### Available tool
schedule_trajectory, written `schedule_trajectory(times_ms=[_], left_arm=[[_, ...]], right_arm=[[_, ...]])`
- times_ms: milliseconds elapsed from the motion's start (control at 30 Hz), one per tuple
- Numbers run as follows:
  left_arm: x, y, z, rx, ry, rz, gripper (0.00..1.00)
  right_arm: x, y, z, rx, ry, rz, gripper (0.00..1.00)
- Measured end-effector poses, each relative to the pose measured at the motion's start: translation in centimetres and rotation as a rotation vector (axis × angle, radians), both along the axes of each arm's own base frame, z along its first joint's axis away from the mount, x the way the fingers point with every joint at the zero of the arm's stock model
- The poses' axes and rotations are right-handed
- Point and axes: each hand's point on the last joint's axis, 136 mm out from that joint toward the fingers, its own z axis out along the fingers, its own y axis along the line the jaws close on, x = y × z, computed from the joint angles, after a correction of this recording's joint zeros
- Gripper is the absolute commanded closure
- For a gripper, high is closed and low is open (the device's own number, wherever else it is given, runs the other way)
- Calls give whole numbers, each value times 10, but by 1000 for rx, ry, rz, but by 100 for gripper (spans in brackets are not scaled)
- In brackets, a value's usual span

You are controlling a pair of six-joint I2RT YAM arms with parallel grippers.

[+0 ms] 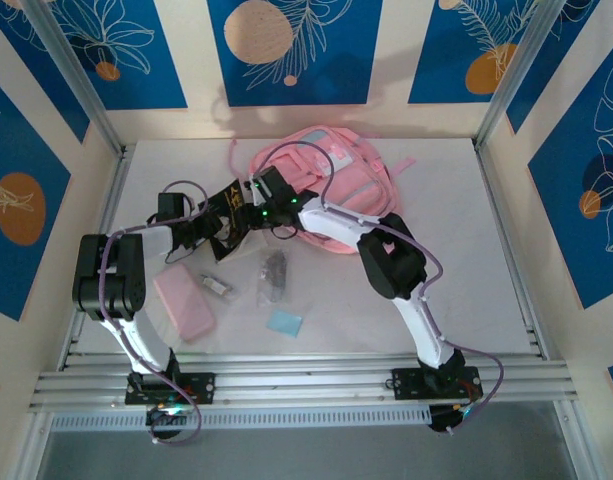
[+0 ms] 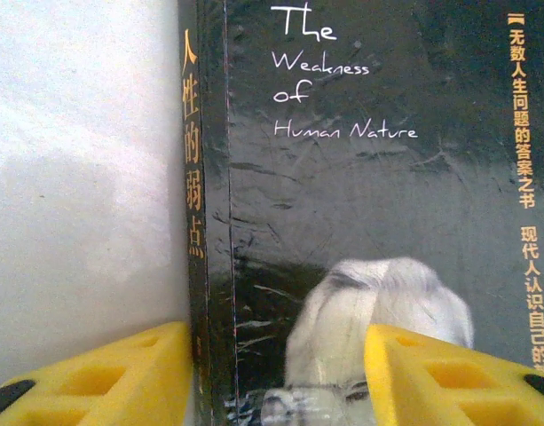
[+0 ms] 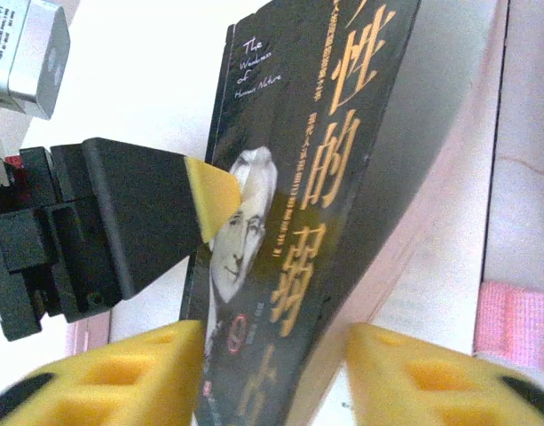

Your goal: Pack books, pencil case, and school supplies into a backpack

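Part open at one black book [image 3: 289, 222], left gripper [image 2: 280, 377]; right gripper [image 3: 272, 373] astride it, grip unclear; backpack [image 1: 336, 165] behind.

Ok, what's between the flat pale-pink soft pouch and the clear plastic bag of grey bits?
A tiny whitish clip-like piece lies there, seen in the top external view.

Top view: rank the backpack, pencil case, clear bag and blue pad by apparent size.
1. backpack, clearly largest, though partly covered by the right arm.
2. pencil case.
3. clear bag, its transparent edges hard to trace.
4. blue pad, smallest, not far below the bag.
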Motion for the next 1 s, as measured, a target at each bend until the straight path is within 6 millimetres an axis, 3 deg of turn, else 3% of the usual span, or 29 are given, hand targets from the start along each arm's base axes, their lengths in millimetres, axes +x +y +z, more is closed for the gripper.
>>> schedule_trajectory(times_ms=[100, 333, 400, 633, 700, 733, 867, 1000], left_arm=[[-1, 0, 0, 0, 4, -1, 46], [-8, -4, 0, -4, 30, -10, 46], [-10, -4, 0, -5, 36, -12, 46], [-11, -5, 0, -6, 42, -14, 46], [-12, -5, 0, -6, 44, -14, 46], [-12, -5, 0, -6, 44, -14, 46], [-12, -5, 1, -7, 42, -14, 39], [-15, -11, 7, -45, 30, -19, 19]], right_arm=[[6, -8, -4, 35, 55, -27, 73], [13, -16, -6, 78, 133, -83, 76], [12, -16, -5, 85, 144, -81, 84], [7, -10, -2, 121, 184, -68, 84], [6, -10, -2, 126, 188, -64, 100], [6, -9, -2, 129, 191, -62, 100], [6, -9, -2, 137, 205, -65, 100], [9, -15, 0, 148, 211, -71, 100]])
